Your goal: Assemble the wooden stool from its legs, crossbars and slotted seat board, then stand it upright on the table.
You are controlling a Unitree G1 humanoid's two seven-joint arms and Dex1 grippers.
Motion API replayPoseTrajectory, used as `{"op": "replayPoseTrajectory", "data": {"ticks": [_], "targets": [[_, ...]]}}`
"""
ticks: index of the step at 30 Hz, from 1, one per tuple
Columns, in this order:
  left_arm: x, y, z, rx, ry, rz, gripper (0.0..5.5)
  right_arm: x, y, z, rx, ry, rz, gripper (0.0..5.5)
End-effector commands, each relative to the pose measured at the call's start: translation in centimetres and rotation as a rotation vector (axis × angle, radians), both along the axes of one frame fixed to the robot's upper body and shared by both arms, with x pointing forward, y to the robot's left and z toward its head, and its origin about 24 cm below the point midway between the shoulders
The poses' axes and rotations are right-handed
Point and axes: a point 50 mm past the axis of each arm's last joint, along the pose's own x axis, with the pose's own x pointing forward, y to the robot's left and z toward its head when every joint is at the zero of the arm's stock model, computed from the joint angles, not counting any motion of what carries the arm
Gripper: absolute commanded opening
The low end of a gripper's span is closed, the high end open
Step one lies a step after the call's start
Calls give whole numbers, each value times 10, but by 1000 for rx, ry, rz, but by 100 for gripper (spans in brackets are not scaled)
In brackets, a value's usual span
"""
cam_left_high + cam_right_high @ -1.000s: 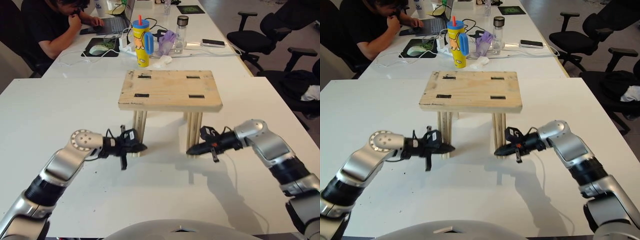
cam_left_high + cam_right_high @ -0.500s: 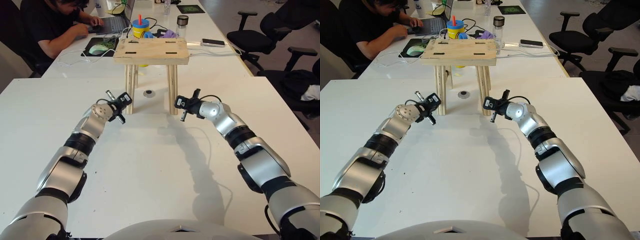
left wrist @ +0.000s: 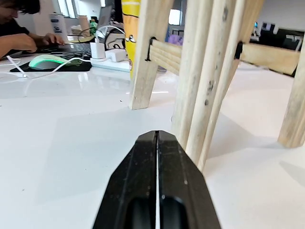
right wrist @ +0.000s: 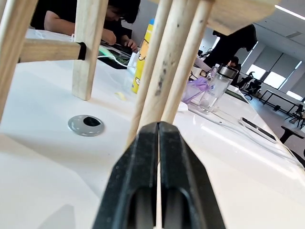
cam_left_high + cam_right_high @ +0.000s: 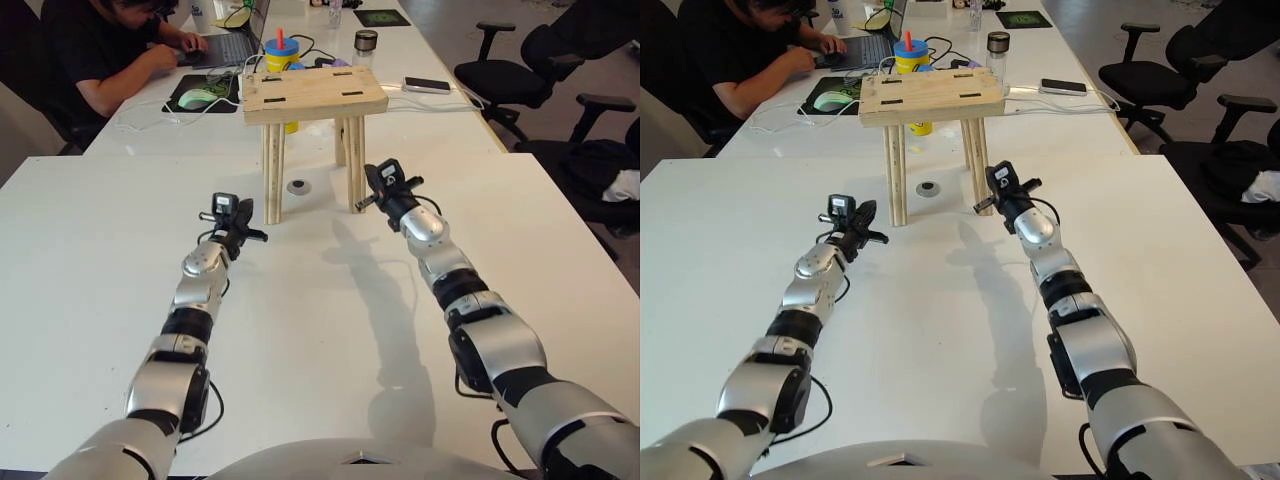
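Observation:
The wooden stool [image 5: 315, 95] stands upright on its legs at the far side of the white table [image 5: 100, 260], slotted seat board on top. My left gripper [image 5: 245, 233] is shut and empty, a short way in front of the stool's front-left leg [image 5: 272, 172]. In the left wrist view its shut fingers [image 3: 157, 157] point at that leg [image 3: 200, 81] and a crossbar [image 3: 167, 55]. My right gripper [image 5: 366, 203] is shut and empty, close beside the front-right leg [image 5: 355, 165]. That leg [image 4: 167, 62] rises just beyond its tip [image 4: 158, 126].
A round grey grommet [image 5: 297, 186] sits in the table under the stool. On the table behind are a yellow cup [image 5: 280, 50], a bottle [image 5: 366, 42], a phone [image 5: 427, 85], cables and a person at a laptop. Office chairs [image 5: 520, 70] stand at the right.
The stool has slid from near me to the far side of the table, both arms stretching out with it. In the last half second it shifted slightly right and the left gripper drew back.

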Motion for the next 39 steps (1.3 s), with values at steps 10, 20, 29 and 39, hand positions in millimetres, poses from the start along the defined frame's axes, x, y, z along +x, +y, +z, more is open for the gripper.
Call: {"op": "replayPoseTrajectory", "data": {"ticks": [10,20,29,39], "targets": [[8,-15,88,183,-284,492,2,-4,4,44,299,-72,-291,0],[2,-13,143,33,-548,458,2,-2,-8,67,300,-175,-426,0],[7,-24,135,83,-490,300,2,0,-1,67,341,-98,-421,0],[3,-35,140,48,-547,193,2,-1,9,70,283,-130,-371,0]]}}
